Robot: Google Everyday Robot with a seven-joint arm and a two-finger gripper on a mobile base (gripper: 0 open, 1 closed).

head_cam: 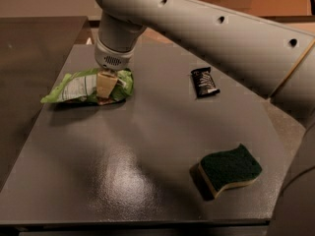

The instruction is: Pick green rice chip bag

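The end effector (106,85) sits on the light green wrinkly foil rice chip bag (74,87) at the dark desk's (147,171) ten o'clock; whether it grips, I cannot tell. Grasping step, probably: next comes a secure close, then a lift.

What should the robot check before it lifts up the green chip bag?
1. Gripper at the green rice chip bag: ok, down on one end of it.
2. Firm hold on the bag: cannot tell.
3. Bag resting on the table, not lifted yet: ok.
4. Black wrapper well apart from the bag: ok.
5. Sponge well apart, near the front edge: ok.
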